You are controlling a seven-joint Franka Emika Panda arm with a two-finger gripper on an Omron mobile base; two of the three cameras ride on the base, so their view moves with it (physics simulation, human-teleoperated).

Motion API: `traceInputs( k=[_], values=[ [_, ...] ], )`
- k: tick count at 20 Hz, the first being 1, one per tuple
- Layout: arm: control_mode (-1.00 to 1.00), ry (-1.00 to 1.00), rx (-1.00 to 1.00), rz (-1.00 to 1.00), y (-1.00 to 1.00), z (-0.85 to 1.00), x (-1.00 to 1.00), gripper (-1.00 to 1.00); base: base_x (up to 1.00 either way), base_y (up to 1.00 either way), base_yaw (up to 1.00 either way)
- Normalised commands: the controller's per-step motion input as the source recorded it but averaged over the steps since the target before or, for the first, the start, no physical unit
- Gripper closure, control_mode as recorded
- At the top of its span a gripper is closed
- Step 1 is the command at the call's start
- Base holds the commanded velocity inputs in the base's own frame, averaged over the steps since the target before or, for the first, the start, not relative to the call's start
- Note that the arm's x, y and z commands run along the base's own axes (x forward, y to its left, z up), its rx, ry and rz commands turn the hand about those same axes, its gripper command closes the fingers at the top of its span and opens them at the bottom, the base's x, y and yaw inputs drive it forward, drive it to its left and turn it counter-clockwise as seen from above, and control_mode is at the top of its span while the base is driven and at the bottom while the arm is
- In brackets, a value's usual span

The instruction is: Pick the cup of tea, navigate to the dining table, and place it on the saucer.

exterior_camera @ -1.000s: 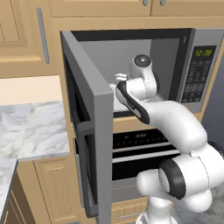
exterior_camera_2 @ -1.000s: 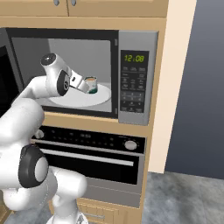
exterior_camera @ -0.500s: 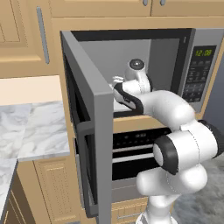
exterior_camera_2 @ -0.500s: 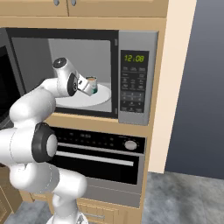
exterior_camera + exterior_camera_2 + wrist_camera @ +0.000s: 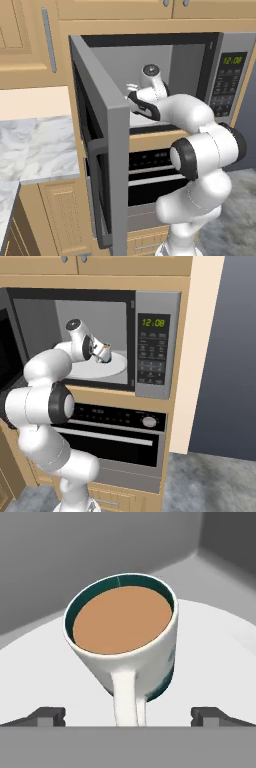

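White arm [image 5: 47, 368] pushed deeper into microwave [image 5: 150, 346] than before, fingers [image 5: 47, 714] spread wide either side of cup of tea [image 5: 125, 637], not gripping.

Hand view: the cup of tea [image 5: 125, 637] is covered at 6 o'clock, where its handle goes behind the grey gripper body; its base is hidden behind its own wall. Right base view: the cup [image 5: 103, 351] is partly covered by the arm at 9 o'clock. Left base view: the microwave door [image 5: 102, 150] and arm conceal part of the cavity floor.
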Motion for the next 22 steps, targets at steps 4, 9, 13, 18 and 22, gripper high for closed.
traceInputs(
  k=[4,9,13,18,22],
  values=[
    [-1.0,0.02,0.0,-0.02,0.0,-0.05,0.44,-1.0,0.0,0.0,0.0],
    [-1.0,0.01,0.0,-0.01,0.0,-0.11,0.15,-1.0,0.0,0.0,0.0],
    [-1.0,0.0,0.0,-0.01,0.02,-0.1,0.0,1.0,0.0,0.0,0.0],
    [-1.0,0.02,0.02,0.0,-0.03,-0.11,0.0,1.0,0.0,0.0,0.0],
    [-1.0,0.0,0.12,0.0,-0.04,-0.05,-0.57,1.0,0.0,0.0,0.0]
  ],
)
